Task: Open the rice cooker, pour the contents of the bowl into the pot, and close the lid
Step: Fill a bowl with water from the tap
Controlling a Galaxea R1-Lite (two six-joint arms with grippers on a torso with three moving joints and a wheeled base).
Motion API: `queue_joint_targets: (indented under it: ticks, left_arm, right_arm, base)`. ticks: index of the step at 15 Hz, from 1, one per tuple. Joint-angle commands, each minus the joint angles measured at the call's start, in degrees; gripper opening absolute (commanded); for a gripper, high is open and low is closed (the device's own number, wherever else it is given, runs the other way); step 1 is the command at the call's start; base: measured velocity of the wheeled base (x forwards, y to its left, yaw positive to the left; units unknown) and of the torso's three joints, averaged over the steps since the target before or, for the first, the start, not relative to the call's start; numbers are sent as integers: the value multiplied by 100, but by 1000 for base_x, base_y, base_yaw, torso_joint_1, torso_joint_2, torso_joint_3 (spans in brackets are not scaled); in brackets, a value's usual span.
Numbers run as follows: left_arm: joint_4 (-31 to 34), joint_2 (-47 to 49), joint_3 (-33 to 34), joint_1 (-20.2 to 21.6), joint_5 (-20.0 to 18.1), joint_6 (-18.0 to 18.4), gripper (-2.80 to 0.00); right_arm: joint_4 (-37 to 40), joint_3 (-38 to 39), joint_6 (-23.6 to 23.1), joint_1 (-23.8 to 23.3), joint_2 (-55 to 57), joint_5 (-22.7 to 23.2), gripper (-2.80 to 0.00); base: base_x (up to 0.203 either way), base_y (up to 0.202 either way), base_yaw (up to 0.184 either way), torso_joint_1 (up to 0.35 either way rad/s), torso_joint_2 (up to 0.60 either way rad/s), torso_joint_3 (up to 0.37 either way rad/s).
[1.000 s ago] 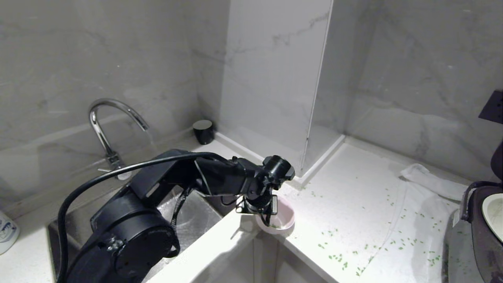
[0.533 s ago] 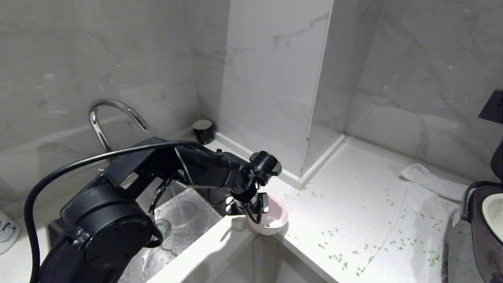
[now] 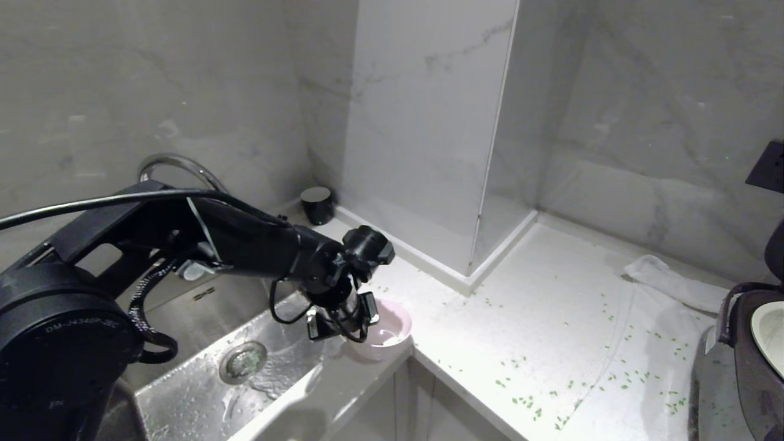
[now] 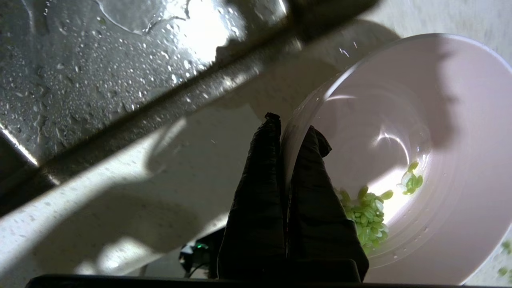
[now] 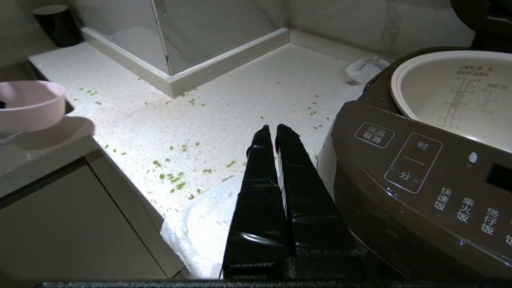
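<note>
Left gripper [image 4: 290, 132] clamped, right gripper [image 5: 276, 130] closed

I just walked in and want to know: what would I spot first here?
The big black left gripper pinching the rim of a pink bowl at the counter's corner by the sink. Green grains sit inside it, and more lie spilled across the white counter towards the open rice cooker.

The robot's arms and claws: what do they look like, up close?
The left arm is matte black, built of rounded housings, one printed with small pale lettering, with black cables looping alongside. A black camera knob tops its wrist. Each claw, left claw and right claw, is two long, tapering fingers wrapped in glossy black covering.
</note>
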Motion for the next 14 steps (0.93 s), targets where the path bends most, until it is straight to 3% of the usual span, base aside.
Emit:
queue_joint_targets:
  ticks: [1,5,8,14]
  left_arm:
    - [-427,-395,472,560,10,-49,-280]
    - [-725,-512,668,1680,0,19,-280]
    - [-1053,-458,621,2427,-3,291,-280]
    - [-1391,196,48,3213,44,439,-280]
  right_arm:
    - [0,12,-1,2,0,6,-280]
    - [0,17,-1,2,0,6,-280]
    - [0,9,-1,6,-3,6,-280]
    - [0,14,-1,2,0,2,-280]
  base:
    - [0,0,0,0,0,0]
    - [0,0,0,0,0,0]
    - [0,0,0,0,0,0]
    - [0,0,0,0,0,0]
